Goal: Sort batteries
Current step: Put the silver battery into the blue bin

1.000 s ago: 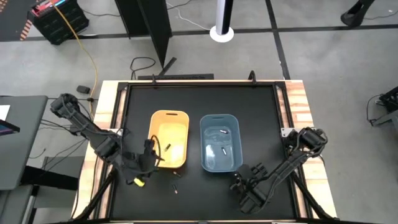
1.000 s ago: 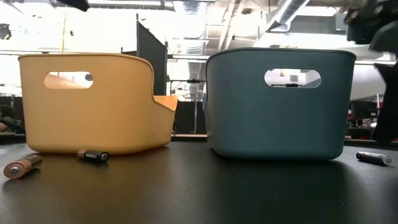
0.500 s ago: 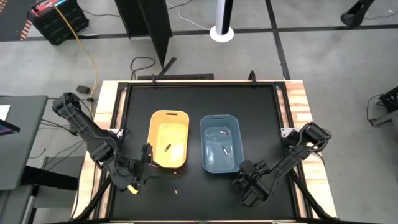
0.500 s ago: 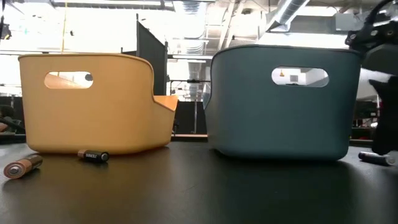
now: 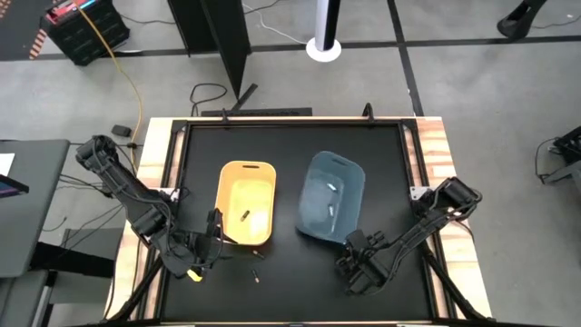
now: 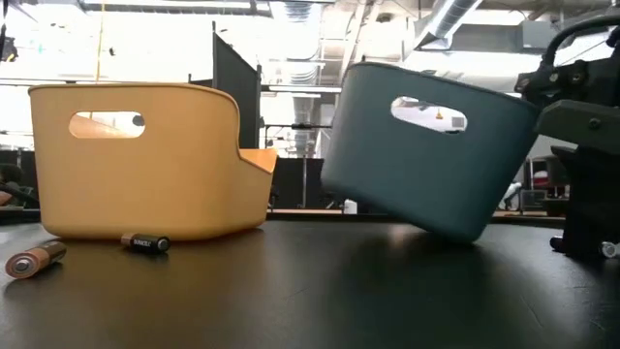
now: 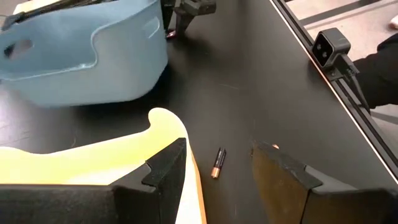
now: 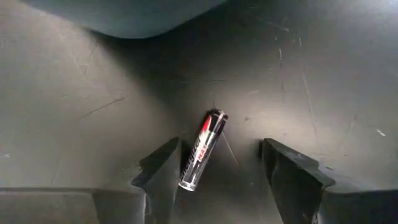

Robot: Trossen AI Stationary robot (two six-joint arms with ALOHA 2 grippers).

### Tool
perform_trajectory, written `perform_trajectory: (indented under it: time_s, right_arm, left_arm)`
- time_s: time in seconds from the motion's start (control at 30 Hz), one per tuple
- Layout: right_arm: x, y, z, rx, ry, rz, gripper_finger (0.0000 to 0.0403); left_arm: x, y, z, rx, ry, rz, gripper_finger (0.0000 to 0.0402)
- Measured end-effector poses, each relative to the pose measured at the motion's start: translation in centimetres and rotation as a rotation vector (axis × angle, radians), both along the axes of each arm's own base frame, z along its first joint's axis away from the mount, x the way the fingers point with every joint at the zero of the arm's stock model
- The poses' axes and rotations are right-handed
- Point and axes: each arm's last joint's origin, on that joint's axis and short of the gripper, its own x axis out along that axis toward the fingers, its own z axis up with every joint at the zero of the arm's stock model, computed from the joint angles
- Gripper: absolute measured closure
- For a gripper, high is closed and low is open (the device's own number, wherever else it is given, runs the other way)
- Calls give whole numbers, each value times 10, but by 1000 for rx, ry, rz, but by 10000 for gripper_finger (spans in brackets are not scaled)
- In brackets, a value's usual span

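Note:
The yellow bin [image 5: 245,202] stands flat with one dark battery [image 5: 243,215] inside. The blue bin [image 5: 331,197] sits skewed and tipped, and holds pale batteries [image 5: 329,187]. My left gripper [image 7: 217,146] is open, raised at the yellow bin's near-left corner. A copper-and-black battery [image 7: 217,163] lies on the table below its fingers. My right gripper [image 8: 217,149] is open and low by the blue bin's near-right corner. Its fingers stand on either side of a black-and-red battery [image 8: 202,150] lying on the table. One more battery lies before the yellow bin. My right gripper's body [image 6: 562,92], above the fingers, seems to bear on the blue bin's right upper rim [image 6: 528,102]. The bin is tipped: its left bottom edge [image 6: 334,189] is lifted and its right bottom edge [image 6: 470,233] rests on the table. The fingers do not touch the bin. Whether they touch the battery, I cannot tell.
The black table top [image 5: 290,145] has free room toward the far edge. Its wooden border [image 5: 436,154] and frame rails run along the sides. A small camera [image 7: 329,46] sits at the table's edge, and a dark sleeve [image 7: 382,68] shows beyond it.
My left gripper drew back from over the yellow bin's near corner, toward the table's near-left. My right gripper moved toward the blue bin and came down over the black-and-red battery. The blue bin turned about and tipped, with its left bottom edge lifted off the table.

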Motion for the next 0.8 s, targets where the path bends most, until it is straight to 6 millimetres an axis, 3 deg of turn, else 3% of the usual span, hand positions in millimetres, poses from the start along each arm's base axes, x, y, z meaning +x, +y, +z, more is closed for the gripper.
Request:
perform_trajectory:
  time_s: [0.5, 0.8]
  right_arm:
    - [2, 15, 31, -144, -28, 100, 137]
    - [3, 16, 23, -119, -72, 93, 137]
  left_arm:
    - [0, 0, -1, 6, 5, 0, 229]
    - [0, 0, 0, 6, 5, 0, 229]
